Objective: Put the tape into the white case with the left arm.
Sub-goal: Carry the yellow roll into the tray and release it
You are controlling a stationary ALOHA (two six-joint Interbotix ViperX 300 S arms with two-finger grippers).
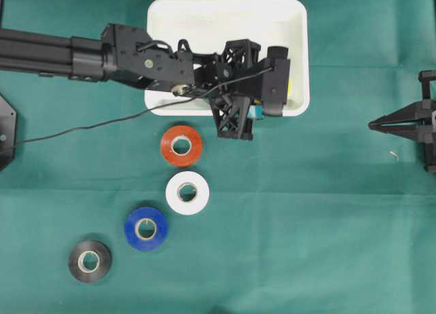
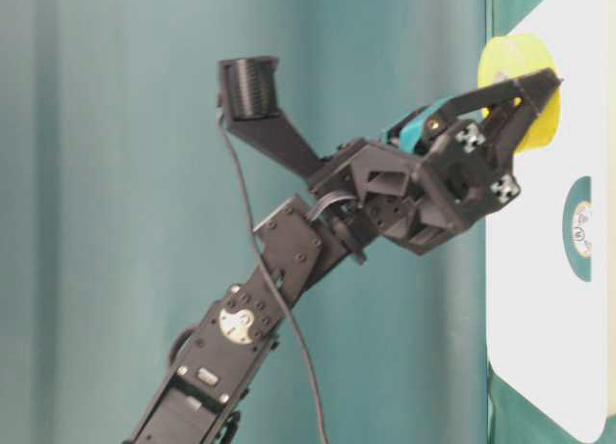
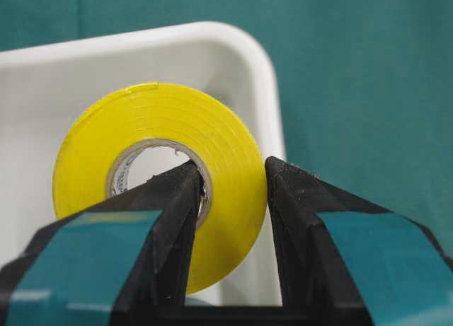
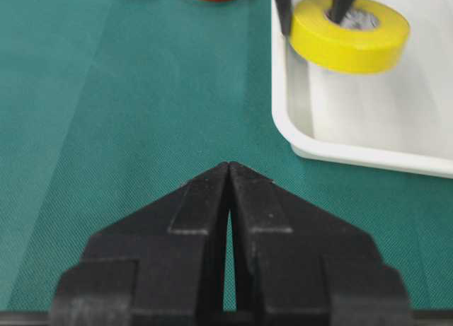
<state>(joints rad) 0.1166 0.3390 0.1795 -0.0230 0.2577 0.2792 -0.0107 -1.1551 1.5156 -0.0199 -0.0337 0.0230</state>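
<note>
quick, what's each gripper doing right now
left gripper: closed on the yellow tape, one finger through its hole
right gripper: closed, empty

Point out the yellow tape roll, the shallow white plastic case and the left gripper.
Yellow tape roll (image 3: 223, 138): left wrist view, on its flat yellow side.
Shallow white plastic case (image 1: 225, 7): overhead view, on the bare floor near its far rim.
Left gripper (image 3: 233, 199): left wrist view, between its fingertips, clamped on the roll's wall.

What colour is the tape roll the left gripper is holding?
Yellow tape roll, pinched through its core by the left gripper; clearest in the left wrist view.
</note>
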